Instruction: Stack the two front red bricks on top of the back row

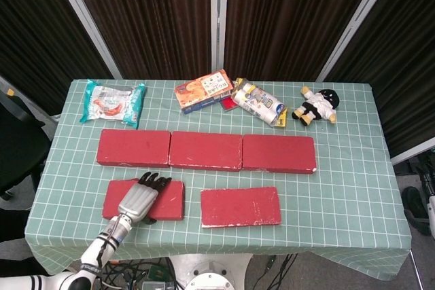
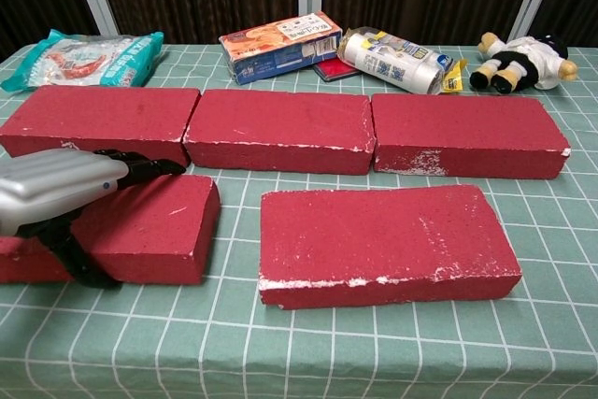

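The left hand (image 2: 58, 195) lies over the front-left red rectangular brick (image 1: 170, 200), its silver back up, dark fingers (image 2: 140, 167) reaching across the top toward the brick's far edge and the thumb hanging down the near face. It looks set around the brick's width, but whether the fingers are actually pressing is not clear from either view; the brick seems to rest flat on the green checked tablecloth (image 1: 340, 202). The right hand shows only partly, at the right edge of the head view.

The back row of three red bricks (image 1: 206, 150) is the landmark: the brick under the hand sits just in front of the row's left brick, with a narrow strip of cloth between them. The second front brick (image 1: 240, 206) lies in front of the row's middle and right bricks, untouched.

The step in hand is probably securing the grip before lifting. To do it well, the fingers should hook fully over the far edge and the thumb press firmly on the near face. The lift should go straight up until the brick clears the row's top, then back, setting it down flat. A brick of this bulk could tip out of a one-sided hold.
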Action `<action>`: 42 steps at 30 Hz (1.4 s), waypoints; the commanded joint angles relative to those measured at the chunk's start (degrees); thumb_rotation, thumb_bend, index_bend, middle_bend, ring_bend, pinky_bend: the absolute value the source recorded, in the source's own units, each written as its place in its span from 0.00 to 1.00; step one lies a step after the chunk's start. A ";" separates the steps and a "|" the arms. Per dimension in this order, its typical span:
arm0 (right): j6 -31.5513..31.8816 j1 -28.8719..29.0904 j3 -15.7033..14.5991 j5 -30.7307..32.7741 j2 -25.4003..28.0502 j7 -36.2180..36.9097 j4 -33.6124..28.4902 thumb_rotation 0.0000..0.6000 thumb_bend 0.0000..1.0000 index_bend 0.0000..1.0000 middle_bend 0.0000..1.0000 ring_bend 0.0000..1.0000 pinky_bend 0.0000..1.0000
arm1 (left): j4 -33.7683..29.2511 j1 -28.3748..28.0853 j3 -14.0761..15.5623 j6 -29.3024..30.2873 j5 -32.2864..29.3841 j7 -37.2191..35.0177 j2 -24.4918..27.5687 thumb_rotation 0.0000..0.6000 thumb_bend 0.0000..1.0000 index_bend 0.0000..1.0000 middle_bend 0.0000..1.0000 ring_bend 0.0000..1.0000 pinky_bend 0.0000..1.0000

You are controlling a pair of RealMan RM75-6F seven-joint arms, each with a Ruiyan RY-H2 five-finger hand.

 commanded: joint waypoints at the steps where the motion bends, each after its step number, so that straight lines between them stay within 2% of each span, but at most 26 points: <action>1: -0.05 0.01 0.08 0.13 -0.15 0.01 0.14 1.00 0.18 0.00 0.00 0.00 0.00 | -0.49 -0.27 0.38 1.12 0.40 0.27 0.07 1.00 0.11 0.04 0.21 0.00 0.00; 12: 0.29 -0.08 0.30 0.19 -0.47 0.02 0.44 1.00 0.18 0.00 0.00 0.00 0.00 | -3.67 -1.18 1.57 4.89 2.07 1.67 1.43 1.00 0.16 0.04 0.27 0.00 0.00; 15: 0.62 -0.10 0.43 0.00 -0.33 -0.01 0.23 1.00 0.18 0.00 0.00 0.00 0.00 | -4.49 -1.96 0.58 5.71 2.78 1.72 2.28 1.00 0.16 0.04 0.27 0.00 0.00; 18: 1.05 -0.15 0.56 -0.20 -0.07 -0.17 -0.17 1.00 0.18 0.00 0.00 0.00 0.00 | -4.02 -3.49 -1.92 5.49 2.53 0.23 3.01 1.00 0.16 0.04 0.27 0.00 0.00; 21: 1.42 -0.22 0.63 -0.42 0.18 -0.34 -0.64 1.00 0.18 0.00 0.00 0.00 0.00 | -1.93 -5.61 -4.93 4.06 1.60 -2.35 3.34 1.00 0.16 0.04 0.27 0.00 0.00; 25: 1.28 -0.20 0.63 -0.28 0.31 -0.74 -1.02 1.00 0.18 0.00 0.00 0.00 0.00 | 2.53 -8.44 -7.49 1.71 1.98 -5.97 2.88 1.00 0.16 0.04 0.27 0.00 0.00; 33: 1.20 -0.07 0.77 0.04 0.39 -2.26 -2.24 1.00 0.18 0.00 0.00 0.00 0.00 | 11.79 -13.09 -9.39 -2.91 0.51 -11.06 -0.39 1.00 0.16 0.04 0.27 0.00 0.00; 42: 1.10 -0.06 1.06 0.90 0.72 -3.55 -3.23 1.00 0.18 0.00 0.00 0.00 0.00 | 18.34 -17.11 -10.34 -4.69 -3.78 -10.12 -4.25 1.00 0.16 0.04 0.27 0.00 0.00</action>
